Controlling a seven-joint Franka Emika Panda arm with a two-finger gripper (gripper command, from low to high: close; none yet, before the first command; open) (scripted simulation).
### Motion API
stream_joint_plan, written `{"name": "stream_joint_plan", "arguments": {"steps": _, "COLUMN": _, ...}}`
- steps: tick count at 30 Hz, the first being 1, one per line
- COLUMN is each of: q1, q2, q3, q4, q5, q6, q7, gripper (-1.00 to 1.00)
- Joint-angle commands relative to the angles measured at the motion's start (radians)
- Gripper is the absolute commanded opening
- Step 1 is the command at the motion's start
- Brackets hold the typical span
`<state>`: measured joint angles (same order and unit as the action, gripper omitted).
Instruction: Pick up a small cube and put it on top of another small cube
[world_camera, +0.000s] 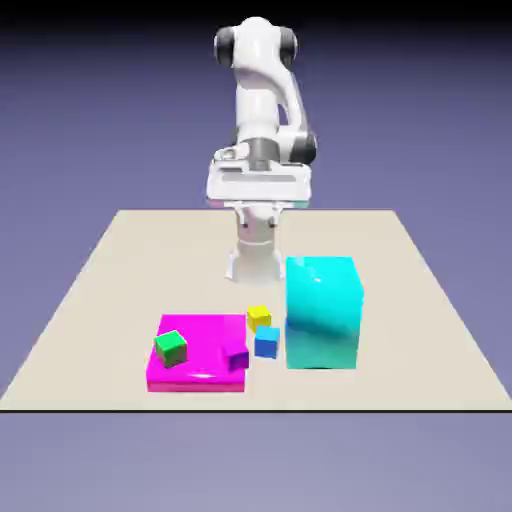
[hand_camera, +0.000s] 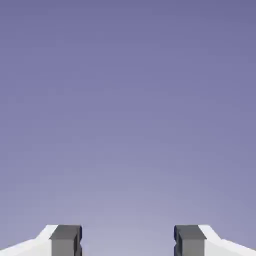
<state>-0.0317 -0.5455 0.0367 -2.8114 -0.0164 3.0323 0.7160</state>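
The arm is folded high, its tool (hand_camera: 128, 241) level, jaws apart and empty. Well below and forward sit the blue cube (world_camera: 266, 342) and green cube (world_camera: 171, 348), small and plain.

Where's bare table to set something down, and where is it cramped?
Bare: the table left of the magenta slab and right of the big cyan block. Crowded: the gap between them, with yellow cube and blue cube.

Glossy white arm (world_camera: 262, 95) with dark joint caps, flat white hand, grey fingertips (hand_camera: 65, 240).
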Motion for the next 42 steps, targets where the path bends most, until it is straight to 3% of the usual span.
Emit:
{"name": "stream_joint_plan", "arguments": {"steps": 1, "q1": -0.036, "q2": 0.020, "q3": 0.030, "q4": -0.001, "q5": -0.014, "q6": -0.004, "q7": -0.021, "gripper": 0.00}}
{"name": "stream_joint_plan", "arguments": {"steps": 42, "q1": -1.522, "q2": 0.854, "q3": 1.278, "q4": -0.050, "q5": -0.572, "q6": -0.163, "q7": -0.870, "gripper": 0.00}}
